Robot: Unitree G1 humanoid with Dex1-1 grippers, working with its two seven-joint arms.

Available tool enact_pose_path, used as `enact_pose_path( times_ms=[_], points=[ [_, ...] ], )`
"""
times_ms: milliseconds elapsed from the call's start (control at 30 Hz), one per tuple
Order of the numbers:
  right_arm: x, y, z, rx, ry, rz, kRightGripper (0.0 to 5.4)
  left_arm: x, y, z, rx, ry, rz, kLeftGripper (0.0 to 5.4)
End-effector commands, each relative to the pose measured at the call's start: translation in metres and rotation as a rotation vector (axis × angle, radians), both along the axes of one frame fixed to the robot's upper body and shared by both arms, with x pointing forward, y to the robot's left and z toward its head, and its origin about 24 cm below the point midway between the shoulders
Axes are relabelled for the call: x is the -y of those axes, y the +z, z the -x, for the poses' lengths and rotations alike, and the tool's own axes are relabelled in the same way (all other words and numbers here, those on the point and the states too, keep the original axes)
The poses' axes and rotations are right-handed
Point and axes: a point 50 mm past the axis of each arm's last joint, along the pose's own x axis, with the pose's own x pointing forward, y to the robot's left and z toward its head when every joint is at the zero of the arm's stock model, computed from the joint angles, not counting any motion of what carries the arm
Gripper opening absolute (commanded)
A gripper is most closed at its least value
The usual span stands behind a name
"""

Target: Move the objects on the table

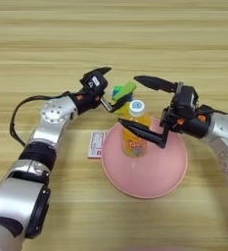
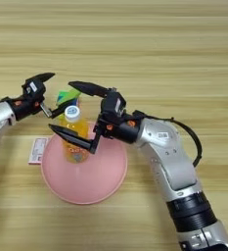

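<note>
The orange-drink bottle point(image 1: 134, 138) with a white cap stands upright on a pink plate point(image 1: 157, 179). My right gripper point(image 1: 127, 99) is open wide around it, one finger behind the cap and the other across the front of the bottle's body. Just behind the plate sits the multicoloured puzzle cube point(image 1: 118, 93), with a lime-green piece point(image 1: 128, 88) at its upper right; whether that piece is the block is unclear. My left gripper point(image 1: 119, 82) is at the cube with its fingers spread. The lower finger is at the cube's lower left side and the upper finger is clear of it.
A small pink and white card point(image 1: 95, 144) lies flat on the table point(image 1: 47, 39) against the plate's left rim. The left arm comes in from the bottom left and the right arm from the right edge.
</note>
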Motion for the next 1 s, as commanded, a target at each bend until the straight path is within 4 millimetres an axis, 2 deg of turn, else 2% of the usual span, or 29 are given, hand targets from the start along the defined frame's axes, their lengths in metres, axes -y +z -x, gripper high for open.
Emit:
enact_pose_path(
  times_ms=[33, 233, 400, 667, 1000],
  points=[
    [0.0, 0.001, 0.0, 0.015, -0.003, 0.003, 5.4, -0.013, 0.01, 0.005, 0.049, 0.024, 0.023, 5.37],
    [0.0, 0.0, 0.0, 0.009, -0.008, 0.002, 5.4, -0.03, 0.018, 0.018, 0.084, 0.063, 0.085, 5.37],
    [0.0, -0.006, -0.008, -0.02, -0.051, 0.038, 5.4, -0.05, 0.007, 0.025, 0.053, 0.169, 0.169, 5.37],
    [0.005, -0.028, -0.018, -0.091, -0.113, 0.139, 5.4, -0.058, 0.001, 0.031, 0.04, 0.217, 0.199, 5.37],
    [0.01, -0.053, -0.012, -0.137, -0.052, 0.266, 5.4, -0.059, 0.0, 0.03, 0.038, 0.225, 0.198, 5.37]
  ],
)
